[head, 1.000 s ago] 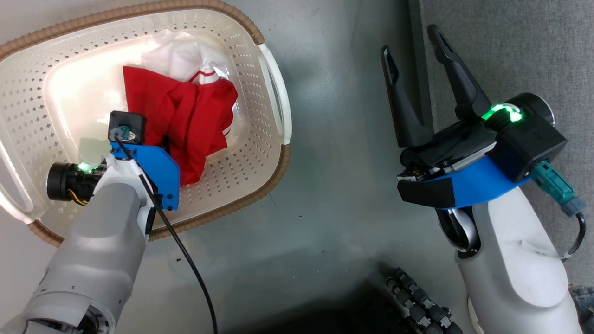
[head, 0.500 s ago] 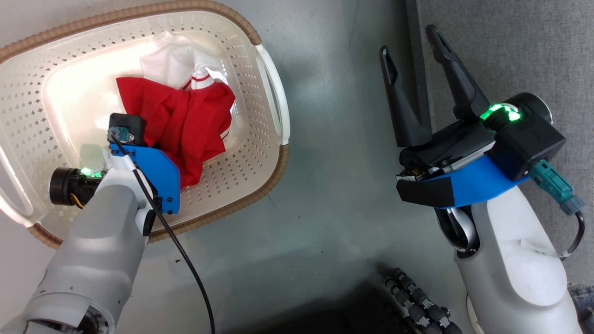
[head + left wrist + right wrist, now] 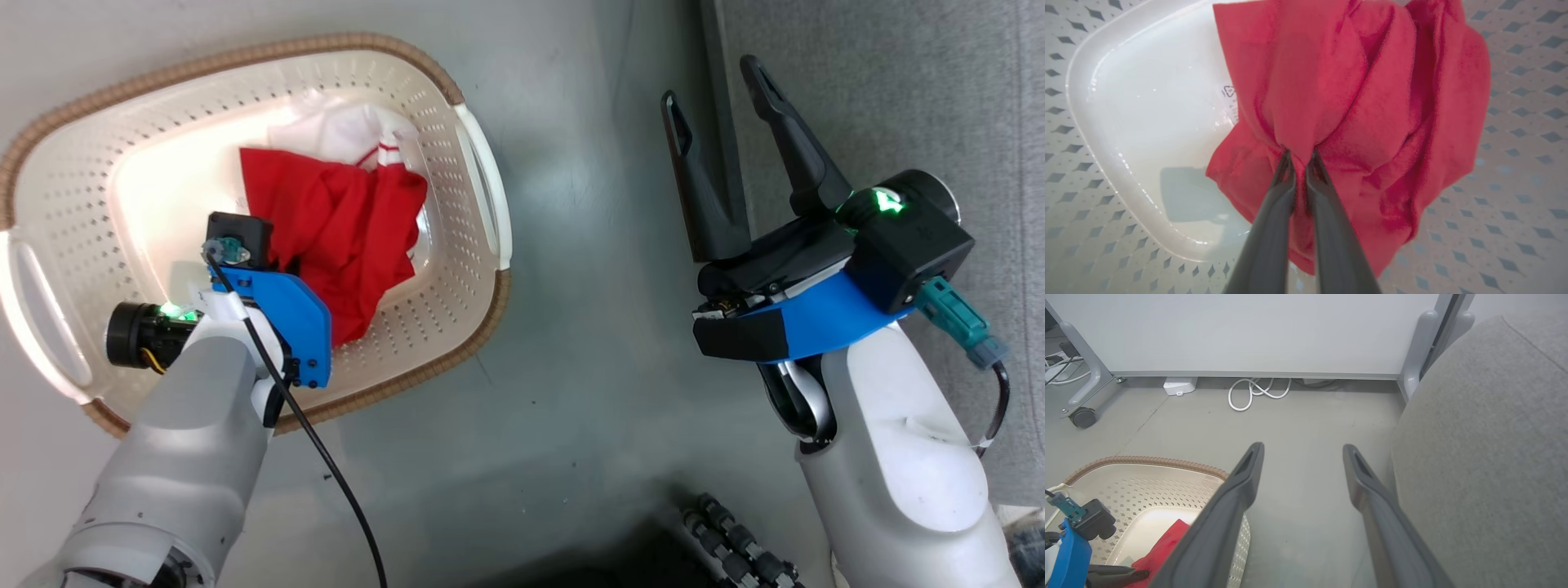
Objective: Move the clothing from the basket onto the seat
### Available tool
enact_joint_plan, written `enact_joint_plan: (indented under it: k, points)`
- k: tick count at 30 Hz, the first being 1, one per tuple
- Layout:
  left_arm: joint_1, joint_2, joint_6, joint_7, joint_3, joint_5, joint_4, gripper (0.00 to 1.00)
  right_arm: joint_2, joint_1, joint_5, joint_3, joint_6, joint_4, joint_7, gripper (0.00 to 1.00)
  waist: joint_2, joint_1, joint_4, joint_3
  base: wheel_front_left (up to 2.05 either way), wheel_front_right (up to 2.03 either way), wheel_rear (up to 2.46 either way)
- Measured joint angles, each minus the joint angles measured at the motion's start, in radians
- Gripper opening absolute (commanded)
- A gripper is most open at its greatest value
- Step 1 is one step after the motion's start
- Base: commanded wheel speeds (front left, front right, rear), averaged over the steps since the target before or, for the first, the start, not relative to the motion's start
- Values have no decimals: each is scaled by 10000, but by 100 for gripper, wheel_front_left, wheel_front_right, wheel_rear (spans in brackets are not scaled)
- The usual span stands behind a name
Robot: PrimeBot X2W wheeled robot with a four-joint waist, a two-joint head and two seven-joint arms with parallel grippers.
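Red clothing (image 3: 343,229) bunched in the basket (image 3: 482,163) is pinched in the clenched left gripper (image 3: 1299,156), with the seat (image 3: 898,98) well off to that gripper's right, beside the empty, wide-spread right gripper (image 3: 710,82).

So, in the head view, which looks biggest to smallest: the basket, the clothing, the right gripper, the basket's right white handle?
1. basket
2. right gripper
3. clothing
4. right white handle
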Motion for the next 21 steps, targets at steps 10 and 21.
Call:
enact_joint_plan:
  k: [10, 21]
  points:
    - [645, -399, -416, -1118, -194, -115, 12, 0, 6, 99, -201, -38, 0, 671, 42, 100, 0, -1, 341, -1748, 0, 0, 0]
    - [1357, -1108, -589, -1676, -938, -382, -761, 0, 12, 1218, -359, -215, 0, 1344, 424, 100, 0, -3, 934, -4518, 0, 0, 0]
